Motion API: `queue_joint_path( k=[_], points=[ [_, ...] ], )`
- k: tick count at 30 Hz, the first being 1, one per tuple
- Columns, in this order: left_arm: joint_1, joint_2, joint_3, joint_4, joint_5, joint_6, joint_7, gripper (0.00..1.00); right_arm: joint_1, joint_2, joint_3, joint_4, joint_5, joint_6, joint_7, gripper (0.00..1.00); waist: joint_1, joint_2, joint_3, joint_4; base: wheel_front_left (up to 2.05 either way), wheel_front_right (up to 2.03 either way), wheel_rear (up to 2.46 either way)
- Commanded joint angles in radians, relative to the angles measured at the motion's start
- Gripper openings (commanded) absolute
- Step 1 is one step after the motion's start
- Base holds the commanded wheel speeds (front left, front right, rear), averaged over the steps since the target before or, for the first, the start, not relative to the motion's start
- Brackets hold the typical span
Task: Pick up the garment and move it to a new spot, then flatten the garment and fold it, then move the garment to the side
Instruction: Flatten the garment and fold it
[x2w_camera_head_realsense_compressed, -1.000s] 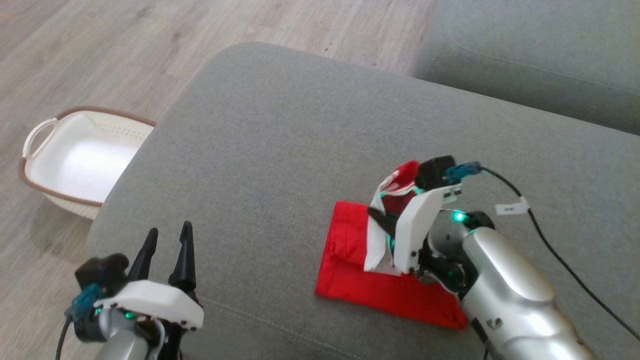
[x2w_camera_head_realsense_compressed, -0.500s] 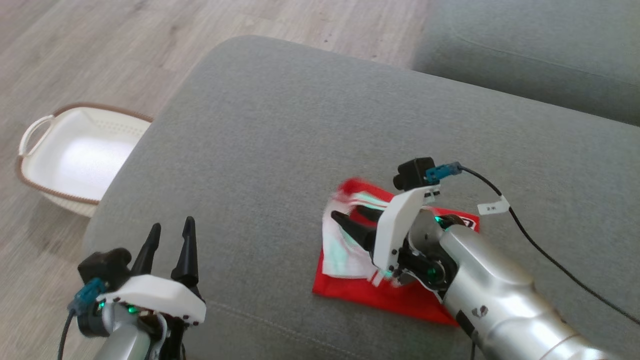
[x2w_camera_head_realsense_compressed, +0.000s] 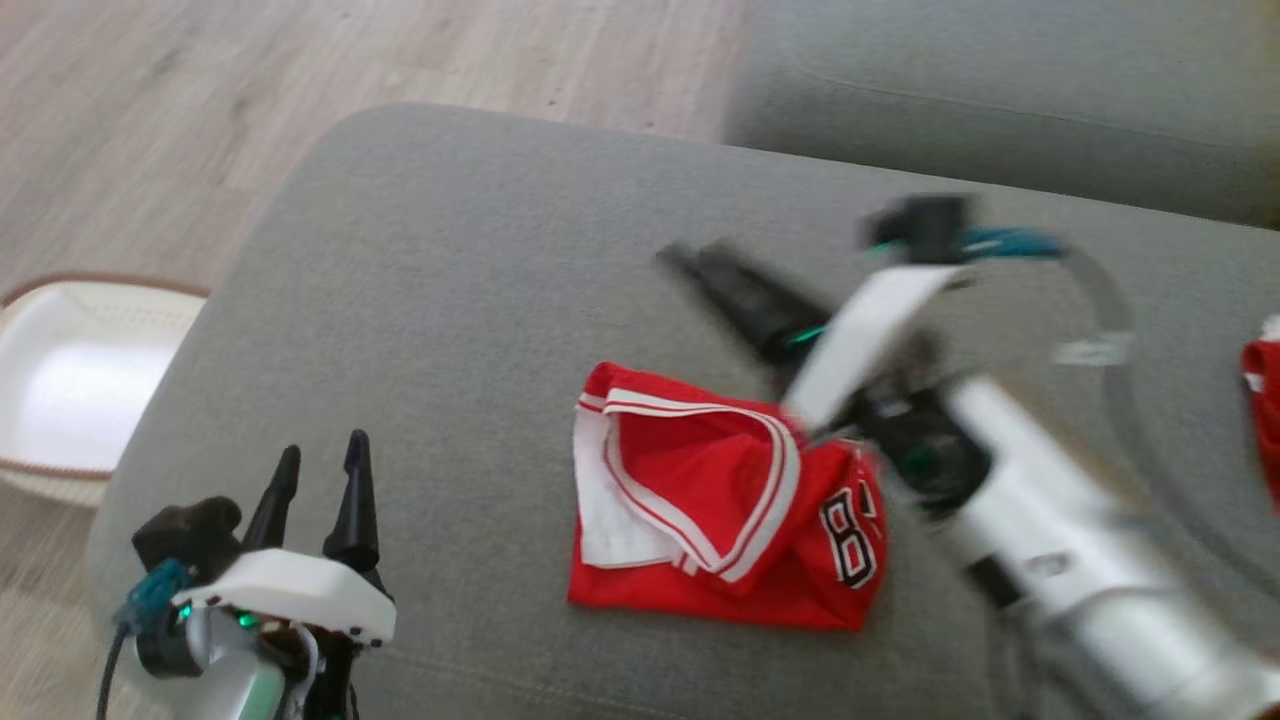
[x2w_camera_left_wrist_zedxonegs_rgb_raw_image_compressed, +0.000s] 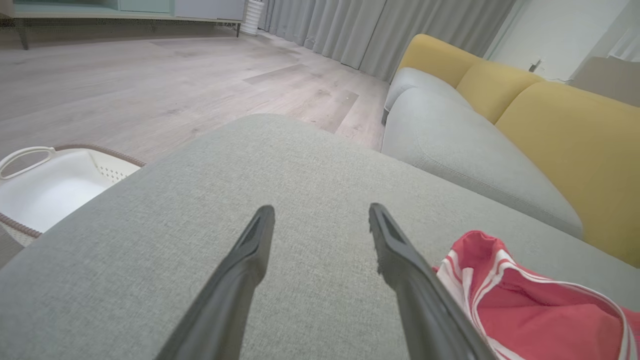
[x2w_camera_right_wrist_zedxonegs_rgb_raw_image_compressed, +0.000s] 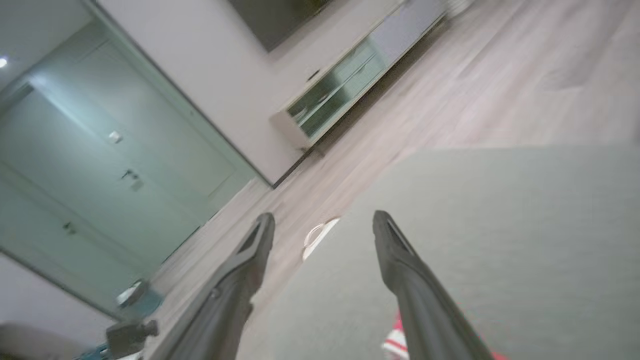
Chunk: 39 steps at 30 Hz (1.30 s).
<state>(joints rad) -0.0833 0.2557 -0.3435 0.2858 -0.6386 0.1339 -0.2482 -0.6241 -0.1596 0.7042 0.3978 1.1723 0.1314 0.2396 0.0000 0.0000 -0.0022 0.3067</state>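
Dark-fingered, the right gripper (x2w_camera_right_wrist_zedxonegs_rgb_raw_image_compressed: 322, 220) was seen with its jaws spread wide, holding nothing and pointed out across the grey cushion (x2w_camera_head_realsense_compressed: 450, 300) toward the wooden floor (x2w_camera_head_realsense_compressed: 150, 120). In the head view it was blurred, with its fingers lying just beyond the far edge of the garment (x2w_camera_head_realsense_compressed: 720, 510). The left gripper (x2w_camera_head_realsense_compressed: 322, 450) was likewise held with its jaws apart, at the near left corner of the cushion, well apart from the garment. The red garment, trimmed in white and marked with dark numerals, was laid loosely folded near the cushion's front edge, between the two arms. A white basket (x2w_camera_head_realsense_compressed: 60, 390) was set on the floor to the left of the cushion. Another piece of red cloth (x2w_camera_head_realsense_compressed: 1262, 400) was glimpsed at the right edge.
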Motion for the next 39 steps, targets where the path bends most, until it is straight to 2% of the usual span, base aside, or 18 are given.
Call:
queue_joint_path(
  k=[1,6,8,12,17,18,19,20,21,28,32,39],
  points=[
    [-0.031,0.027,0.047,-0.043,-0.003,0.006,-0.012,1.0,-0.006,-0.064,-0.039,-0.045,-0.027,-0.001,-0.057,1.0,0.0,0.0,-0.008,-0.027,0.0,0.0,0.0],
    [-0.016,0.027,0.066,-0.079,0.013,0.0,-0.013,1.0,0.054,-0.193,-0.126,-0.019,-0.178,-0.001,-0.226,1.0,0.0,0.0,-0.013,-0.063,0.0,0.0,0.0],
    [-0.01,0.025,0.078,-0.092,0.022,-0.001,-0.013,1.0,0.084,-0.215,-0.144,0.022,-0.257,-0.001,-0.267,1.0,0.0,0.0,-0.013,-0.073,0.0,0.0,0.0],
    [0.001,0.018,0.093,-0.106,0.039,-0.006,-0.013,1.0,0.139,-0.192,-0.173,0.089,-0.341,-0.001,-0.28,1.0,0.0,0.0,-0.012,-0.085,0.0,0.0,0.0],
    [0.007,0.013,0.094,-0.111,0.052,-0.012,-0.013,1.0,0.166,-0.137,-0.175,0.122,-0.403,-0.001,-0.238,1.0,0.0,0.0,-0.013,-0.084,0.0,0.0,0.0],
    [0.006,0.013,0.094,-0.11,0.053,-0.014,-0.013,1.0,0.165,-0.131,-0.17,0.132,-0.423,-0.001,-0.221,0.86,0.0,0.0,-0.013,-0.082,0.0,0.0,0.0],
    [0.004,0.013,0.093,-0.108,0.054,-0.017,-0.013,1.0,0.165,-0.124,-0.161,0.144,-0.444,-0.001,-0.197,0.36,0.0,0.0,-0.014,-0.078,0.0,0.0,0.0],
    [0.004,0.013,0.093,-0.108,0.054,-0.017,-0.013,1.0,0.165,-0.124,-0.161,0.144,-0.444,-0.001,-0.197,0.36,0.0,0.0,-0.014,-0.078,0.0,0.0,0.0],
    [0.002,0.014,0.092,-0.106,0.055,-0.019,-0.013,1.0,0.164,-0.116,-0.156,0.155,-0.462,-0.001,-0.178,0.0,0.0,0.0,-0.013,-0.072,0.0,0.0,0.0],
    [-0.008,0.001,0.089,-0.094,0.059,-0.025,-0.013,1.0,0.149,-0.043,-0.138,0.169,-0.535,-0.001,-0.103,0.0,0.0,0.0,0.002,-0.02,0.0,0.0,0.0],
    [-0.016,-0.008,0.087,-0.089,0.062,-0.027,-0.013,1.0,0.154,-0.023,-0.139,0.202,-0.56,-0.001,-0.042,0.0,0.0,0.0,0.011,0.016,0.0,0.0,0.0],
    [-0.023,-0.018,0.09,-0.073,0.064,-0.037,-0.013,1.0,0.184,0.024,-0.106,0.235,-0.544,-0.001,0.054,0.0,0.0,0.0,0.028,0.07,0.0,0.0,0.0]
  ],
)
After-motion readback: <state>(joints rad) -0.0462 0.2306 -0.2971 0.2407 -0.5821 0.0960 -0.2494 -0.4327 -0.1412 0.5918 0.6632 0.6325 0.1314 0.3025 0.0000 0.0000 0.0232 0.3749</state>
